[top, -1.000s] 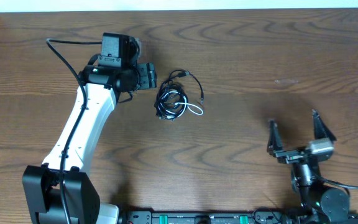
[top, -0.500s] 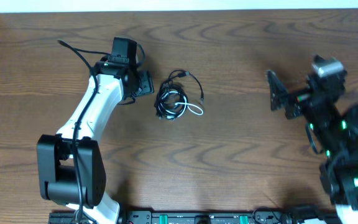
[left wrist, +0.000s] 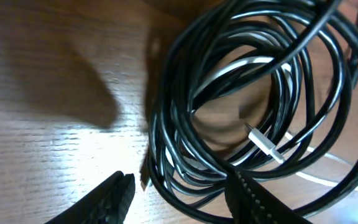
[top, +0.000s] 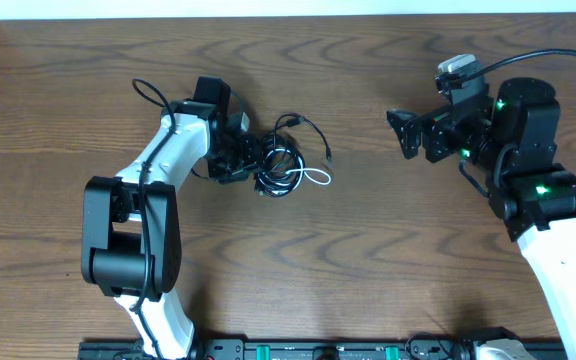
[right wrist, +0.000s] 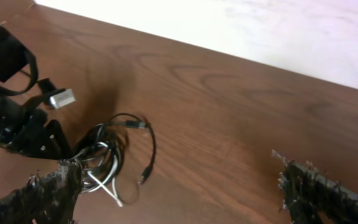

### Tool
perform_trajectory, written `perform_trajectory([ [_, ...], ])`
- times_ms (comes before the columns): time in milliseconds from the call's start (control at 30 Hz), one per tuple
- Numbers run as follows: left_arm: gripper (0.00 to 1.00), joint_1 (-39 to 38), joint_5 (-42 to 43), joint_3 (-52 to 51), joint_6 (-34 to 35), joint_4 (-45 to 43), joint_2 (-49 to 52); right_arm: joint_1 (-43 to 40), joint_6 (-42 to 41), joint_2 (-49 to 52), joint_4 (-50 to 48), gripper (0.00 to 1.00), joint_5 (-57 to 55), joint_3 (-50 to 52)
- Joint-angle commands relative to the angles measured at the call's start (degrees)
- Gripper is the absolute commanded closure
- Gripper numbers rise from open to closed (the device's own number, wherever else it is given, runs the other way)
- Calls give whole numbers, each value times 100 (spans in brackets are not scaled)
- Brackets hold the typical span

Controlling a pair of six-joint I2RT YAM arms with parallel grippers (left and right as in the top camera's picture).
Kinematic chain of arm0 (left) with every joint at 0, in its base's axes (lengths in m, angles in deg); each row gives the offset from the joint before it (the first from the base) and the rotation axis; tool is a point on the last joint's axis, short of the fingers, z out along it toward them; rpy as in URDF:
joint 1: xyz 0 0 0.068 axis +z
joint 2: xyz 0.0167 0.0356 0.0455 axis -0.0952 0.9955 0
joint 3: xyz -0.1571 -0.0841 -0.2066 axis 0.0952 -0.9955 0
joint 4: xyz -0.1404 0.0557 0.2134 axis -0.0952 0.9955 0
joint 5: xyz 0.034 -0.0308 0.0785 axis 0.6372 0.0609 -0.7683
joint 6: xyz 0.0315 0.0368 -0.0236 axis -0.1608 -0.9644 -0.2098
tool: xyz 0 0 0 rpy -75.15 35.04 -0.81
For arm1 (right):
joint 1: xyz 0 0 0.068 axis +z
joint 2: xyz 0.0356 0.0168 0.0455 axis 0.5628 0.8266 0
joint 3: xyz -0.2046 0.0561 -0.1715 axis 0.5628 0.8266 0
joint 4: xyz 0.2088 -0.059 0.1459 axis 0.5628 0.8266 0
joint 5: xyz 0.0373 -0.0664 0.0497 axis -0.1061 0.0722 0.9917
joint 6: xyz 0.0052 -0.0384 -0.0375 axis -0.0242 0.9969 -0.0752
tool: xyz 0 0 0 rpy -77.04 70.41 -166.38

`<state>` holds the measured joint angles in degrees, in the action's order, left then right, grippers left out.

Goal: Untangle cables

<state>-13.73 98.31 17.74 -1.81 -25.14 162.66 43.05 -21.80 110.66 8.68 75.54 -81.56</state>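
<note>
The overhead camera looks straight down on the whole table point(top: 368, 270). The left wrist camera hangs very close over the cables point(left wrist: 247, 124), facing down, the left gripper point(left wrist: 179, 193) at its lower edge. The right wrist camera, well apart at the right, looks left and down across the table past the right gripper point(right wrist: 179, 190). All three share the cables

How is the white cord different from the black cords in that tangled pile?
The thin black cords are wound in many loops; the thin white cord shows just a strand or two. The black cords ring the outside of the pile; the white cord threads through the middle. Both are bendy and tangled together.
</note>
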Motion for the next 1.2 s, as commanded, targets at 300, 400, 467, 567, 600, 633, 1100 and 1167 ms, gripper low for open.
perform_trajectory([
  [300,72,-284,190,-249,-409,-310,44,-7,-1141,160,11,67,1023,-136],
  [400,87,-529,190,-249,-387,-514,44,11,-1941,522,59,67,1027,-136],
  [467,87,-675,190,-249,-361,-577,44,129,-2006,800,70,58,1027,-136],
  [567,87,-949,197,-249,33,-702,44,573,-2028,1384,48,53,1025,-136],
  [600,87,-1021,199,-249,133,-719,44,675,-2061,1519,24,52,1023,-136],
  [633,87,-1104,243,-249,155,-745,44,828,-2138,1727,-35,51,1023,-136],
  [1100,50,-223,302,-133,175,-452,-334,2055,-3637,3672,-903,68,-343,-136],
  [1167,50,-63,302,-133,177,-459,-332,2050,-3718,3681,-695,72,-656,-136],
])
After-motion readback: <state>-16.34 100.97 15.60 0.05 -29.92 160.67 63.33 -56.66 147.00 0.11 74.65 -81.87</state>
